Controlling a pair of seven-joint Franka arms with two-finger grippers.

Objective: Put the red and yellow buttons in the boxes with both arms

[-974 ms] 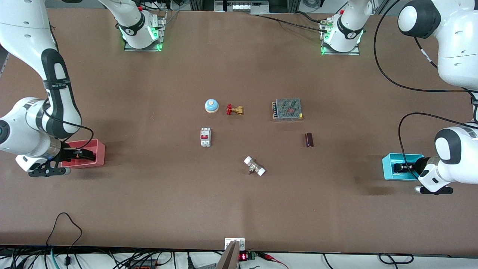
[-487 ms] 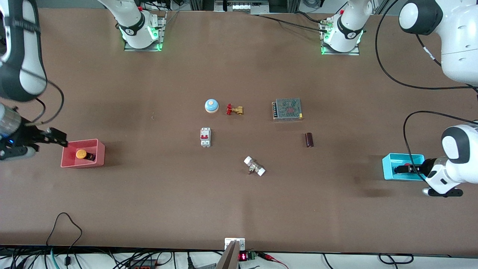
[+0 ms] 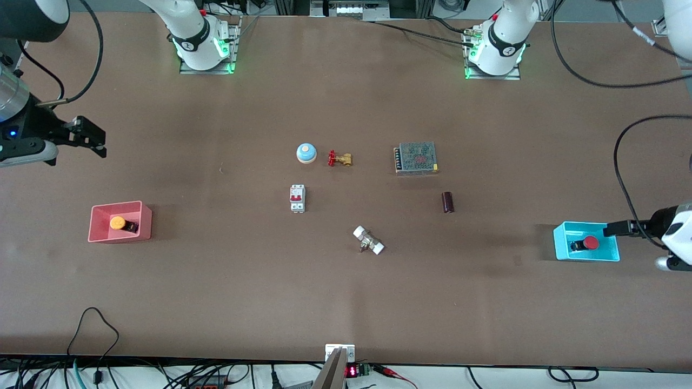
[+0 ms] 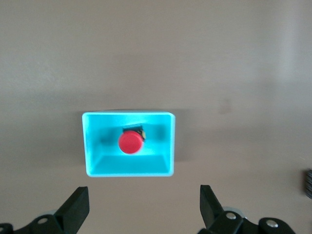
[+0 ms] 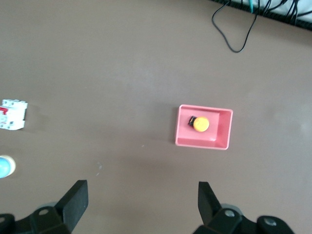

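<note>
- While both buttons lie in their boxes, the placing step reads as complete and the step in hand is judged to be the retreat of the arms.
- Yellow button (image 3: 118,222): lies inside the pink-red box (image 3: 145,229) at the right arm's end of the table, cap tilted, black base beside it.
- Red button (image 3: 590,243): lies inside the cyan box (image 3: 560,242) at the left arm's end of the table.
- Right gripper (image 3: 89,138): raised over bare table, well apart from the pink-red box; fingers spread wide, holding nothing.
- Left gripper (image 3: 616,228): lifted clear, well above the cyan box at the table's end; the wrist view shows its fingers (image 4: 77,207) parted, nothing between them.
- Next move, as a judgement: no further grasp is required; each arm has lifted clear of its box and needs only to finish parking.
- Bell (image 3: 306,153), breaker (image 3: 297,198) and other mid-table parts are not involved.
</note>
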